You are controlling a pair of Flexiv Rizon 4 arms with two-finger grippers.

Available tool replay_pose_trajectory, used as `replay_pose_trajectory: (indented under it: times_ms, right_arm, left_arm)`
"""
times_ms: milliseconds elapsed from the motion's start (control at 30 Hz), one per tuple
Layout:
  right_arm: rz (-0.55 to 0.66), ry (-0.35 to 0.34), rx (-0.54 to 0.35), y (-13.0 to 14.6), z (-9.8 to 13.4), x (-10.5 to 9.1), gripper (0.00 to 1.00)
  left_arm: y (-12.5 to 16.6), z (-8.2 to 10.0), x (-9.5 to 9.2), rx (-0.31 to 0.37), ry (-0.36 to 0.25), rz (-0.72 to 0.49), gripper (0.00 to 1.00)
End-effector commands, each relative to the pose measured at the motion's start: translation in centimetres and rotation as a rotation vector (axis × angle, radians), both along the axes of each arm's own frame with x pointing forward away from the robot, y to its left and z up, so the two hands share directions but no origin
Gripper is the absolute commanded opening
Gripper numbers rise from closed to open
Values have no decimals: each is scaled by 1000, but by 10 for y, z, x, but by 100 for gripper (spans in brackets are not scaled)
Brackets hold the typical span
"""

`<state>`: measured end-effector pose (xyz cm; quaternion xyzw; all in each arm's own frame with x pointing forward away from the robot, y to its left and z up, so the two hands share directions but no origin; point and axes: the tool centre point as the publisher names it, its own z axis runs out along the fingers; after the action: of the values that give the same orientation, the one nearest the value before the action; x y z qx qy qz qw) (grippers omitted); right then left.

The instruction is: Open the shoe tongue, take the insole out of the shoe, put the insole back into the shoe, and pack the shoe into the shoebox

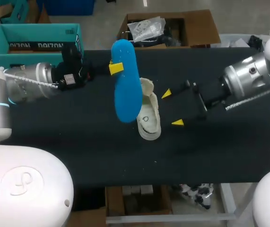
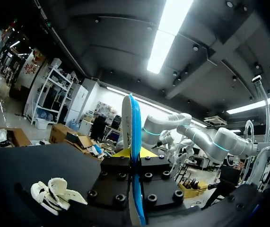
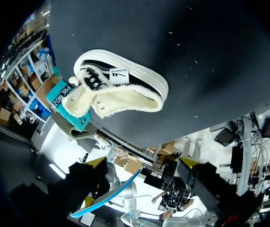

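Observation:
A blue insole [image 1: 126, 82] hangs in the air above the black table, held edge-on with my left gripper [image 1: 117, 69] shut on its upper part. In the left wrist view the insole [image 2: 134, 142] runs straight up between the fingers of that gripper [image 2: 134, 153]. The cream shoe [image 1: 149, 116] lies on the table just right of the insole, tongue spread out. My right gripper [image 1: 171, 108] stands open beside the shoe's right flank, not touching it. From the right wrist the shoe [image 3: 120, 90] lies ahead of the open gripper [image 3: 142, 161], and the insole [image 3: 110, 195] shows beyond it.
A teal shoebox [image 1: 35, 40] stands open at the table's back left corner, behind my left arm. A cardboard box [image 1: 172, 26] with bagged items sits past the back edge. The black tabletop [image 1: 101, 156] is bare in front of the shoe.

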<state>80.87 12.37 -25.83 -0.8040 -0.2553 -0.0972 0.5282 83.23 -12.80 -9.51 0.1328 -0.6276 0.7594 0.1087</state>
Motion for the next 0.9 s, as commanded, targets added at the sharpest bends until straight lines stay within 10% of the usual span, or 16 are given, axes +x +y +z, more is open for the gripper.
replay_pose_trajectory:
  times_ms: [33,667,900]
  right_arm:
    - [-117,266,101,-4,-6,0,100]
    - [-106,351,154,2,5,9,100]
    - [-108,446,199,18,2,11,100]
  left_arm:
    - [-1,-1,0,-1,1,2,0]
    - [-1,-1,0,-1,1,2,0]
    - [-32,-30,5,18,-213,35,0]
